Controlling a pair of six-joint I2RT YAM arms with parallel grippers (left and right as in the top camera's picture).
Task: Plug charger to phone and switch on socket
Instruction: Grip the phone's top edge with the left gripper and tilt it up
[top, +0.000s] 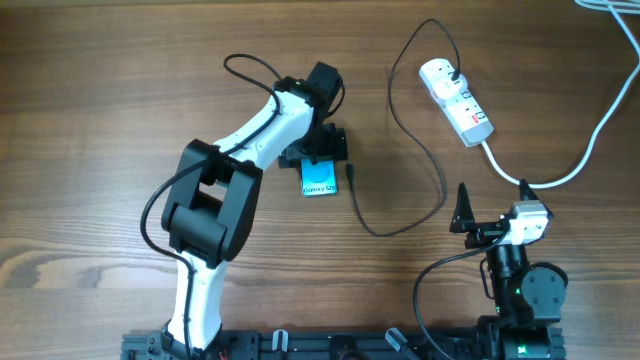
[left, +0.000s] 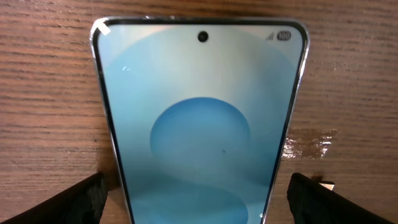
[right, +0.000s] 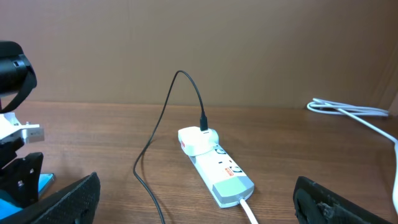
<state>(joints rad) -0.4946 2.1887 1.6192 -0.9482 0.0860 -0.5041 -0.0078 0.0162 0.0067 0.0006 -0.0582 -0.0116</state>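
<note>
The phone (top: 318, 180) lies flat on the wooden table, teal screen up, with its white label strip at the near end. My left gripper (top: 318, 158) straddles its far end. In the left wrist view the phone (left: 199, 118) fills the frame, and the left gripper (left: 199, 208) is open, each black finger standing clear of a phone edge. The charger (top: 440, 180) runs as a thin black cable from an adapter in the socket (top: 458, 102), and its free tip (top: 351, 172) lies just right of the phone. My right gripper (top: 466, 210) is open and empty, facing the socket (right: 219, 168).
The socket's thick white lead (top: 560, 180) curves away to the right and off the far right corner. A shiny patch of tape (left: 308, 143) sits on the wood beside the phone. The left arm (right: 15, 124) shows at the left edge of the right wrist view.
</note>
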